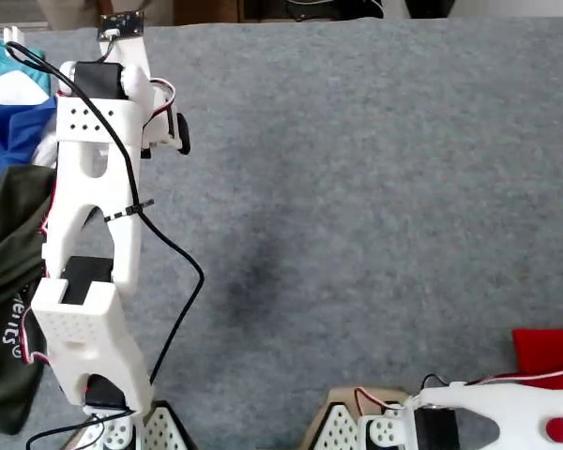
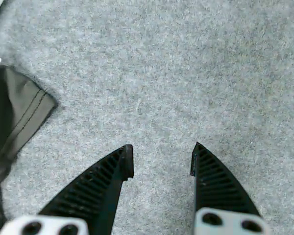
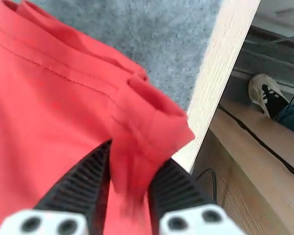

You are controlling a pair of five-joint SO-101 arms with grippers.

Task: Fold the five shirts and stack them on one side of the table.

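Red shirt (image 1: 547, 349) sits right at the right edge of the counter (image 1: 357, 187), close to the near corner, and from above it looks like a fairly tidy flat patch, so I'd guess it's the one being worked on or just about folded. The right claw (image 3: 134, 154) is pinched down on a bunched hem of it, right where the fabric meets the counter's wooden lip. The rest is a heap along the left edge: a dark shirt (image 1: 9, 253) nearest, a blue shirt (image 1: 14, 131) behind it, then a teal one and a white one (image 1: 9, 70) by the far left corner, all crumpled and overlapping, none folded as far as I can tell. That's five I can count. The left claw (image 2: 162, 152) hangs half open with nothing in it over bare counter, just beside the dark shirt's sleeve or hem. So honestly it looks like early days: one shirt at most sorted, no real stack yet, the whole pile left to do.
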